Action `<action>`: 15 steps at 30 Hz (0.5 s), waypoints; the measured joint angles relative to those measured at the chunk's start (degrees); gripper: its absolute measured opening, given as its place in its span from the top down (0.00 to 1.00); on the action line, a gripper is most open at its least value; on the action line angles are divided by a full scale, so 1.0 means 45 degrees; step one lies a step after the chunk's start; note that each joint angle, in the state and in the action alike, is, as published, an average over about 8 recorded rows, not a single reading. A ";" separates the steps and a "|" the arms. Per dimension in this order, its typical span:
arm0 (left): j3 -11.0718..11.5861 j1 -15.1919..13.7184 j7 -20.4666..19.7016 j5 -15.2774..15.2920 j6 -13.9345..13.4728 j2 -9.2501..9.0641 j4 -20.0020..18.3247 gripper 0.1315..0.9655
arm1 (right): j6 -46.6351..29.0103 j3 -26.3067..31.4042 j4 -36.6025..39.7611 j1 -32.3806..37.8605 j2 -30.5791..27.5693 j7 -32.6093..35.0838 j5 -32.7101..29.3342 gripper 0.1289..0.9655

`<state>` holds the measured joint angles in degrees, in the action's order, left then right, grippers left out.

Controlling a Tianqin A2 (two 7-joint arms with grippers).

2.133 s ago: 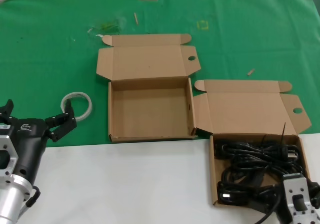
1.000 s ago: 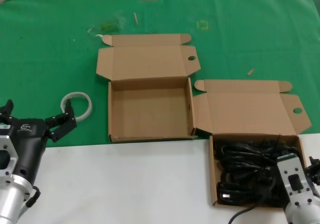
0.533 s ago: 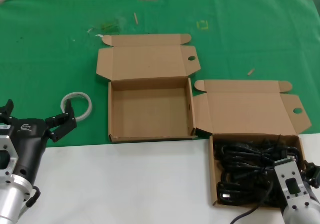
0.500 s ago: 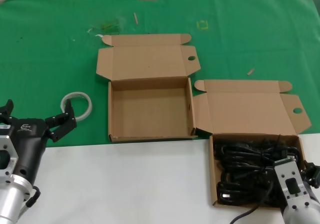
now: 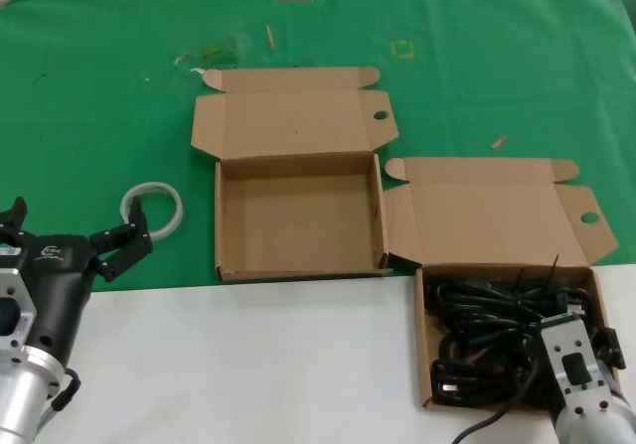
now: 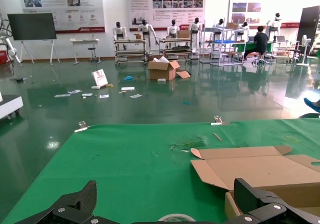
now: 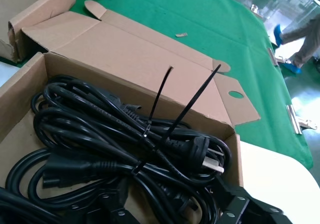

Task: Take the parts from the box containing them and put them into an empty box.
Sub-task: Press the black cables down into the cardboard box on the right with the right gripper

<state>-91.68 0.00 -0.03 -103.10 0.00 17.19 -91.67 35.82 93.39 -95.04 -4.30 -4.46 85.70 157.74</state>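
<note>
Head view: the box containing them (image 5: 429, 350) sits at the lower right of the frame on the white counter (image 5: 248, 365), full of the parts (image 5: 487, 335), black cords coiled in loose bundles. The right end effector (image 5: 586, 350) hangs over that box's lower right corner, the cords lying just ahead of it and toward frame left; whether it is spread or closed cannot be told here. The empty box (image 5: 298, 216) lies up and left, near centre. The left end effector (image 5: 75, 235) waits at the lower left, fingers spread, holding nothing, so the right arm is much nearer.

Left wrist view: both black fingers (image 6: 75, 206) stand wide apart with nothing between them.

Right wrist view: the nearest bundle, bound by zip ties (image 7: 170, 108) that stick upward, runs its long axis across the frame, plug (image 7: 207, 156) at the right. The fingertips (image 7: 235, 206) sit apart along the bottom edge, apparently gripping nothing yet.
</note>
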 joint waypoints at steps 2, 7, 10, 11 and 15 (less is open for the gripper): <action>0.0000 0.0000 -0.0001 0.0000 0.0000 0.0000 0.0000 0.00 | -0.0034 0.0013 0.0021 -0.0002 0.0000 -0.0058 0.0000 0.35; 0.0000 0.0000 -0.0002 0.0000 0.0000 0.0000 0.0000 0.00 | -0.0087 0.0038 0.0045 -0.0007 0.0000 -0.0172 0.0000 0.46; 0.0000 0.0000 -0.0002 0.0000 0.0000 0.0000 0.0000 0.00 | -0.0101 0.0052 0.0041 -0.0006 0.0000 -0.0227 0.0000 0.53; 0.0000 0.0000 -0.0002 0.0000 0.0000 0.0000 0.0000 0.00 | -0.0102 0.0056 0.0036 -0.0006 0.0000 -0.0243 0.0000 0.55; 0.0000 0.0000 -0.0002 0.0000 0.0000 0.0000 0.0000 0.00 | -0.0094 0.0074 -0.0011 -0.0014 -0.0001 -0.0310 0.0000 0.64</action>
<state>-91.68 0.00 -0.03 -103.10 0.00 17.19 -91.67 35.39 93.72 -95.09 -4.36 -4.46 84.30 157.73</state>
